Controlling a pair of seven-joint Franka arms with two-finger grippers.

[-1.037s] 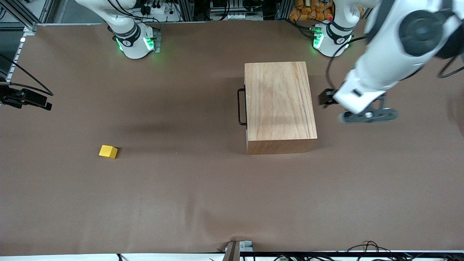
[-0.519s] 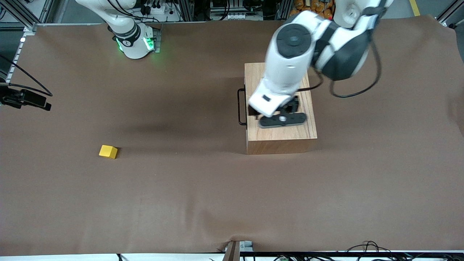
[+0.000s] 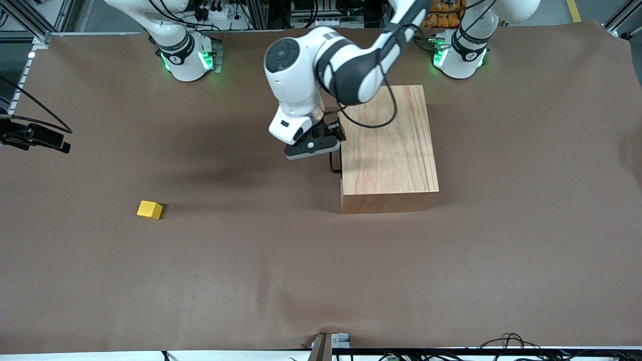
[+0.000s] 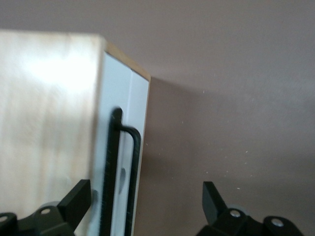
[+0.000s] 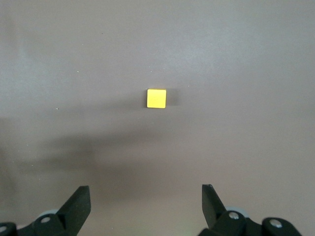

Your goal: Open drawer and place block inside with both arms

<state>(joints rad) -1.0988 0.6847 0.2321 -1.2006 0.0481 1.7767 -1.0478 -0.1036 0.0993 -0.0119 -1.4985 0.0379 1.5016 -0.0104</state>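
Observation:
The light-wood box [image 3: 386, 140] stands in the middle of the table with its drawer [image 4: 123, 98] shut. The left arm reaches over the box. My left gripper [image 3: 312, 146] [image 4: 145, 204] hangs open above the black handle [image 3: 332, 165] [image 4: 118, 162], which lies between the fingers, close to one fingertip [image 4: 78, 199]. The yellow block [image 3: 150, 209] [image 5: 156, 98] rests on the brown cloth toward the right arm's end, nearer the front camera than the box. My right gripper [image 5: 145, 204] is open high over the cloth, with the block ahead of its fingers. It shows at the left edge of the front view.
A brown cloth [image 3: 301, 271] covers the whole table. The black thing [image 3: 35, 136] with cables at the right arm's end is my right gripper, held high above the table. Loose cables [image 3: 506, 343] lie along the edge nearest the front camera.
The left arm has swung from beside the box at its own end of the table, across the box top, to the handle side. Box and block have not moved.

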